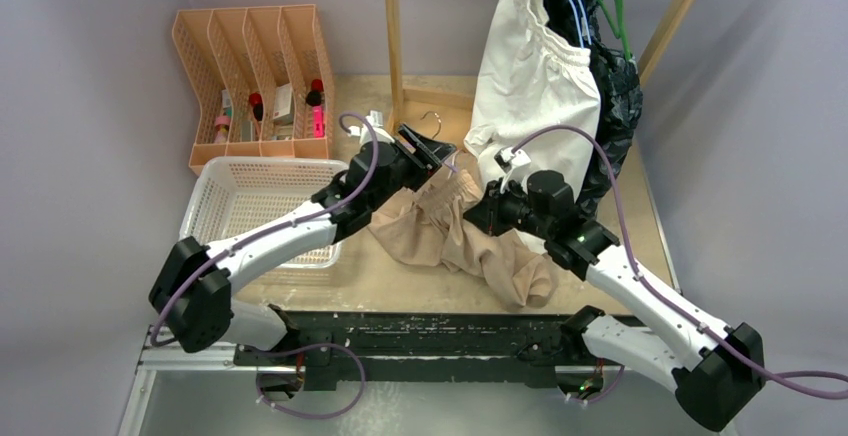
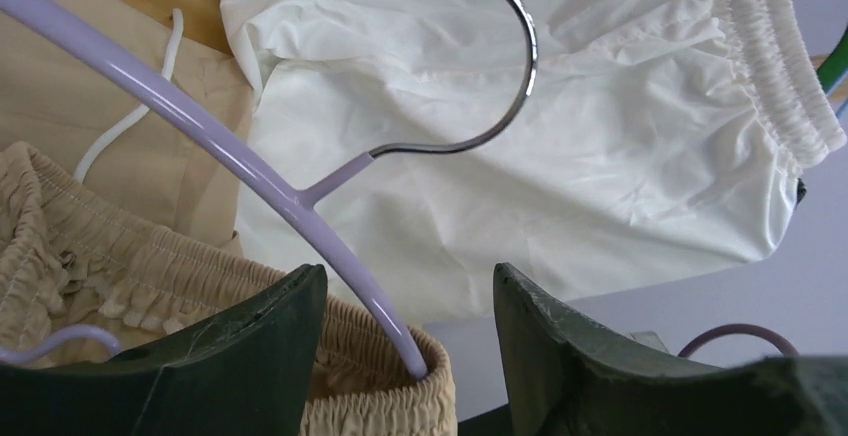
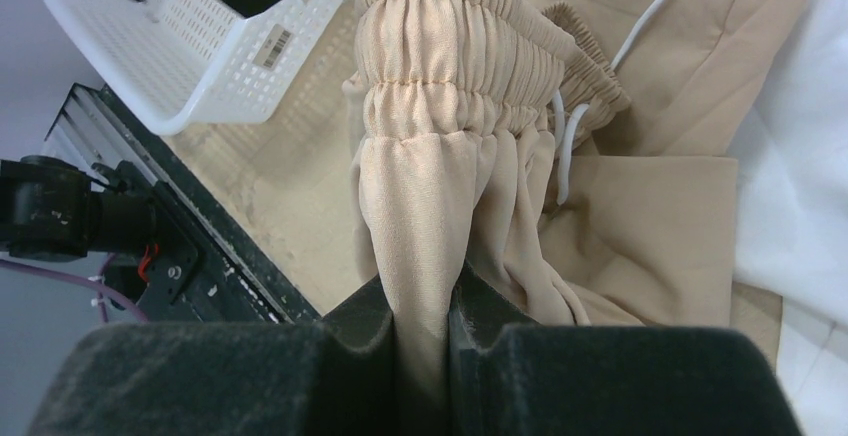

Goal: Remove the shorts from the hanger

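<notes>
We find the tan shorts [image 1: 450, 231] heaped at the centre of the table [image 1: 390, 271], with the right gripper [image 3: 420, 321] clenched on fabric just below the elastic waistband. The left gripper [image 2: 408, 286] stands released, its fingers either side of the lilac hanger [image 2: 230, 146], whose arm runs into that waistband. The white shorts [image 1: 530, 76] hang at far right.

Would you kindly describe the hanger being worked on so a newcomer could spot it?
Start at the wooden post mid-table; in front of it lie the tan shorts. The hanger pokes from their waistband: lilac with a chrome hook, unlike the green hanger hung top right.
</notes>
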`<state>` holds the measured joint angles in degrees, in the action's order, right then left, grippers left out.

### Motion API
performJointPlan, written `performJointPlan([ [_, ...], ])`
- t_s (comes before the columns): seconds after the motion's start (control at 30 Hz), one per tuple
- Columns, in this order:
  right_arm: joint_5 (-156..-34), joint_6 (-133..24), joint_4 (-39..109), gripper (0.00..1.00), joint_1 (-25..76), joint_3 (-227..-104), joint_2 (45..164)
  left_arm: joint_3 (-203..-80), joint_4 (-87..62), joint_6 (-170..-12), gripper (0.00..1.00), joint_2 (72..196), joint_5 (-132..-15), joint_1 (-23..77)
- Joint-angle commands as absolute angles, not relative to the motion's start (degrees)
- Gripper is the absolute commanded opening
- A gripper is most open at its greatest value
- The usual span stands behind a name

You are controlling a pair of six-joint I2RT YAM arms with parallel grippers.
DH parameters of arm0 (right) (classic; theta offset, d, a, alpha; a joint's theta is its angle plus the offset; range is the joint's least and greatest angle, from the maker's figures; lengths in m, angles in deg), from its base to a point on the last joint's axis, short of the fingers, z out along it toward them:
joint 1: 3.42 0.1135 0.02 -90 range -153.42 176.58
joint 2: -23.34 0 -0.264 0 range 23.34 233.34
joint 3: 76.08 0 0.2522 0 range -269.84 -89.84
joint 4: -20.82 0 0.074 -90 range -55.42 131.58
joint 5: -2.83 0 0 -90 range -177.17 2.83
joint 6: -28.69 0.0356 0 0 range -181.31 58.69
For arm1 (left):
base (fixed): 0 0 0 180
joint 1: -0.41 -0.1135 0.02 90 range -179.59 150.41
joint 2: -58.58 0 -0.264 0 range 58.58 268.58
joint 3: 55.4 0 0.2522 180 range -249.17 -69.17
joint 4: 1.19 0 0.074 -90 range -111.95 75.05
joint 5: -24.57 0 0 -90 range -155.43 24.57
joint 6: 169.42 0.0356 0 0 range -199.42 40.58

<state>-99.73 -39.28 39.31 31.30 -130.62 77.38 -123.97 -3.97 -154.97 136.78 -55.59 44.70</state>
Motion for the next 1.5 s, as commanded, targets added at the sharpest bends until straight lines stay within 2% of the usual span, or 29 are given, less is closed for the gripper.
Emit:
performJointPlan([
  [0.0,-102.6,-40.0,33.3,0.0,31.5,-130.5,75.3,-128.5,0.5,-156.8,0.6,140.2,-56.0,44.9],
  [0.07,-102.4,-39.9,33.2,0.0,31.5,-130.2,75.0,-130.3,-2.1,-154.9,0.55,141.7,-57.2,44.8],
  [0.23,-102.2,-39.5,33.2,0.0,31.6,-129.6,74.8,-129.2,-4.1,-153.7,0.29,141.7,-56.1,44.8],
  [0.37,-102.0,-39.2,33.3,0.01,31.5,-129.4,74.8,-128.8,-5.8,-153.1,0.0,140.9,-54.4,44.8],
  [0.43,-101.9,-38.7,34.0,0.16,31.5,-129.4,74.5,-129.4,-6.9,-152.9,0.0,140.5,-53.7,44.8],
  [0.57,-101.9,-36.5,36.1,0.3,31.5,-128.9,73.0,-132.5,-10.8,-150.3,0.0,139.8,-51.5,44.8],
  [0.63,-102.1,-35.2,37.1,0.46,31.5,-128.2,71.1,-134.0,-13.9,-148.7,0.0,139.4,-49.9,44.7],
  [0.73,-102.7,-33.6,37.4,0.61,31.5,-126.9,67.6,-134.4,-15.3,-147.8,0.0,138.2,-48.6,44.7],
  [0.87,-105.1,-33.2,37.4,0.65,31.6,-126.0,66.3,-135.2,-14.8,-147.0,0.0,137.7,-49.8,44.6],
  [1.0,-112.7,-33.8,35.2,0.68,31.6,-125.8,71.2,-135.4,-15.1,-148.2,0.0,137.9,-50.1,44.6],
  [1.03,-114.9,-33.9,34.0,0.65,31.6,-126.1,73.0,-135.5,-14.8,-148.5,0.0,138.0,-50.3,44.6],
  [1.07,-113.3,-33.7,35.3,0.57,31.6,-127.5,74.7,-135.6,-14.7,-148.5,0.0,138.1,-50.5,44.6],
  [1.13,-110.1,-32.7,35.5,0.48,31.8,-127.8,74.9,-136.8,-16.4,-147.8,0.0,137.9,-49.4,44.6],
  [1.2,-108.9,-33.4,36.2,0.28,31.8,-127.3,73.8,-137.6,-18.9,-146.7,0.0,137.0,-46.9,44.5],
  [1.3,-110.1,-34.9,37.7,0.03,31.8,-126.8,72.2,-138.4,-21.9,-145.3,0.0,135.5,-44.5,43.6],
  [1.33,-111.9,-35.1,37.4,0.0,31.8,-126.5,71.9,-138.7,-22.8,-144.8,0.0,135.3,-44.6,43.0],
  [1.47,-119.3,-35.8,38.2,0.0,31.8,-125.5,72.7,-140.6,-26.0,-143.4,0.0,134.8,-47.2,39.2],
])
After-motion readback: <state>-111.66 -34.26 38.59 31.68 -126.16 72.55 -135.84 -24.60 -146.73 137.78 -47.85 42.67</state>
